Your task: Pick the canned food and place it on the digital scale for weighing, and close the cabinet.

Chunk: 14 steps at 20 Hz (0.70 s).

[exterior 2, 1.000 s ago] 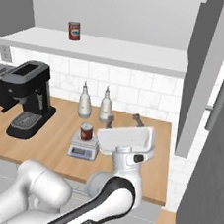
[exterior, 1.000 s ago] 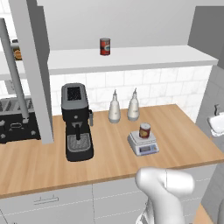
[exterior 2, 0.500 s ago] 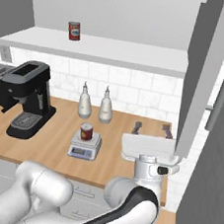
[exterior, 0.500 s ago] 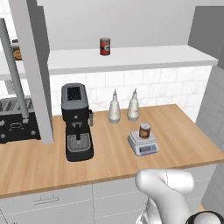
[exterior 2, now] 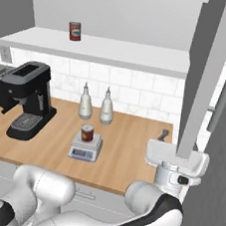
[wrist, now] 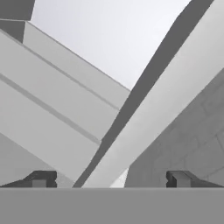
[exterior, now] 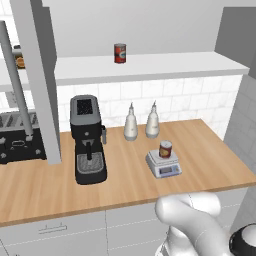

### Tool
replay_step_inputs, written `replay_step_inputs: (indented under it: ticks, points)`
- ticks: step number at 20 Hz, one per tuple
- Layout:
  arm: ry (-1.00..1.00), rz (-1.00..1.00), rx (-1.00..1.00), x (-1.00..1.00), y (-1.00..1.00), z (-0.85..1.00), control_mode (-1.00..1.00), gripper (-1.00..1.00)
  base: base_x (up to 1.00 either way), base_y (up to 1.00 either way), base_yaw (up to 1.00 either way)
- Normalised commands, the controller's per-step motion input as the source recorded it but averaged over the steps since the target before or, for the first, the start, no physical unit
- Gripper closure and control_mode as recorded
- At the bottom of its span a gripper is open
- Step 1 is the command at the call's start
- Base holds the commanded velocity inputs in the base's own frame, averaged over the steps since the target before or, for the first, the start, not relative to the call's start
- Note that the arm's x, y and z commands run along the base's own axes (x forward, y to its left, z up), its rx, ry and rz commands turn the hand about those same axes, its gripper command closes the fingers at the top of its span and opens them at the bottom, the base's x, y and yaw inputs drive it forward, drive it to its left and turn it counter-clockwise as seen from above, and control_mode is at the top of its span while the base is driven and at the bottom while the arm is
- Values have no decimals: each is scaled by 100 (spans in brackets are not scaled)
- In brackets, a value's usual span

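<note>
Left base view: the can (exterior: 165, 149) already stands on the scale (exterior: 163, 164) on the tabletop (exterior: 125, 175), so the weighing step looks done; the cabinet's left door (exterior: 37, 75) hangs open.

Right base view: the arm's hand sits just under the open right door (exterior 2: 205, 76) (closing is the step in hand, I judge).

Hand view: the tool (wrist: 111, 178) is released, fingers spread and empty, the door edge (wrist: 157, 113) running between them. Next: push that door shut.

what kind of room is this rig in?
A rendered home kitchen, by the look of it: a wooden counter under a white tiled backsplash, a black espresso machine, a digital scale with the canned food on it, and a grey upper cabinet standing open.
</note>
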Motion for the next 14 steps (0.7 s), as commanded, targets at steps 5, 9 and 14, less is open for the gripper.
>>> replay_step_inputs:
  ticks: [5, 9, 14]
  points:
    - [0, -4, 6, 2, -65, -2, -100, -100, 0, 0, 0]
    - [-2, -1, 11, 0, -74, 0, -100, -100, 0, 0, 0]
    - [0, -1, 11, -4, -63, 14, -100, -100, 0, 0, 0]
